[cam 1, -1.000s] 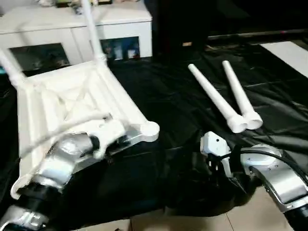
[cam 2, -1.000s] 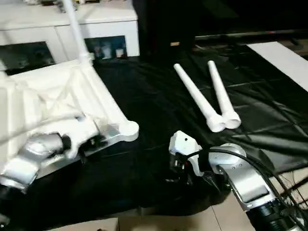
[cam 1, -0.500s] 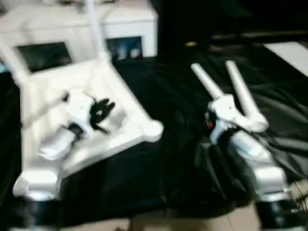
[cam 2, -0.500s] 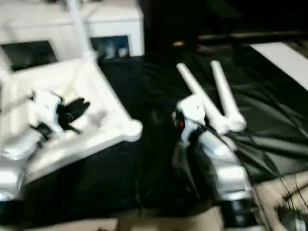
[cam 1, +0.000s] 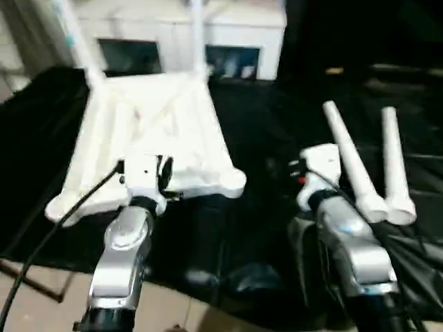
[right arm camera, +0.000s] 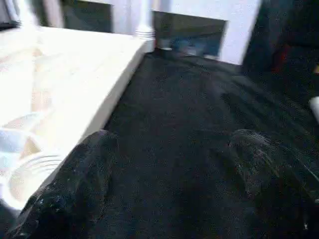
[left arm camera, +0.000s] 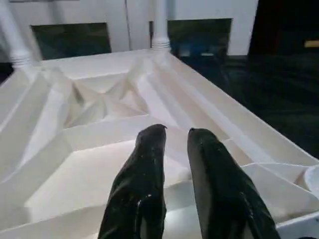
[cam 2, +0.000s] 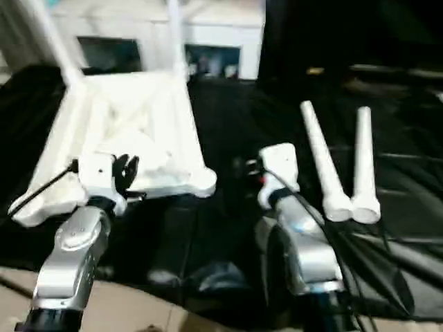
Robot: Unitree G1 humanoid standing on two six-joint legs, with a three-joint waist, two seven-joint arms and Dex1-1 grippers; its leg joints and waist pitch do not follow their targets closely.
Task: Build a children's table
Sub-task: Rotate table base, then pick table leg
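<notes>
On the black-sheeted table (cam 1: pixel 263 228), the upturned children's table top (cam 1: pixel 149 138) (two legs already standing in its far sockets) lies toward the left edge, two loose legs (cam 1: pixel 349 162) toward the right, the left gripper (left arm camera: pixel 174 144) narrow and empty over the top, the right gripper (right arm camera: pixel 169 149) wide.

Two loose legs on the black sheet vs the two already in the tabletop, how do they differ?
The loose legs lie flat on the black sheet, side by side near the right pincer; the fitted legs stand upright in the upturned tabletop's far corner sockets. All four are white, round and tapered.
</notes>
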